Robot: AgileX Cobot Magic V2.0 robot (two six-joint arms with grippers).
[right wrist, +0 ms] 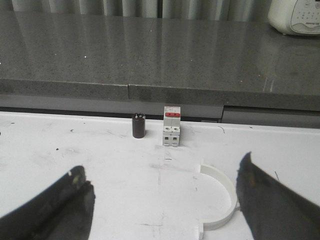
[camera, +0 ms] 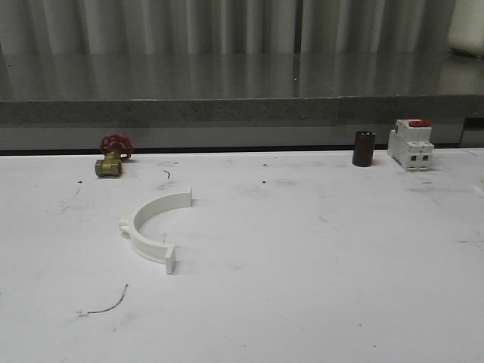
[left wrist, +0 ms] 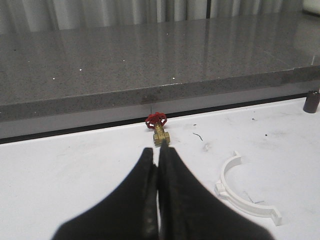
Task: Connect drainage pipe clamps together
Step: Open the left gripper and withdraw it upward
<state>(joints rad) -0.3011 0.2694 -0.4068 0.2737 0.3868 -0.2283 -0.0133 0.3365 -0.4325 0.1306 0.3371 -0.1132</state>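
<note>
White plastic marked the task's pieces: one semicircular half-ring clamp with small square end tabs [camera: 155, 228] lay flat on the white table [camera: 318, 302], left of centre in the front view, its opening turned to the right, and it also showed in the left wrist view [left wrist: 245, 192]. A second white plastic half-ring clamp [right wrist: 218, 200] lay on the table between the fingers seen in the right wrist view, well apart from the first as far as could be judged. Neither piece was held and the two were not joined, so the whole of the task appeared to remain: both halves had yet to be picked up, brought together and mated at their tabs. The left gripper [left wrist: 158, 200] had its black fingers pressed together on nothing; the right gripper [right wrist: 162, 197] stood with its jaws spread wide and empty. Bare table surrounded both clamps, giving free room for approach. Farther off, near the table's rear edge, stood a brass valve with a red handwheel [camera: 112, 156], a dark cylindrical component [camera: 363, 149] and a white-and-red breaker block [camera: 411, 144]. Beyond them rose a grey stone ledge [camera: 227, 106], which bounded forward reach.
</note>
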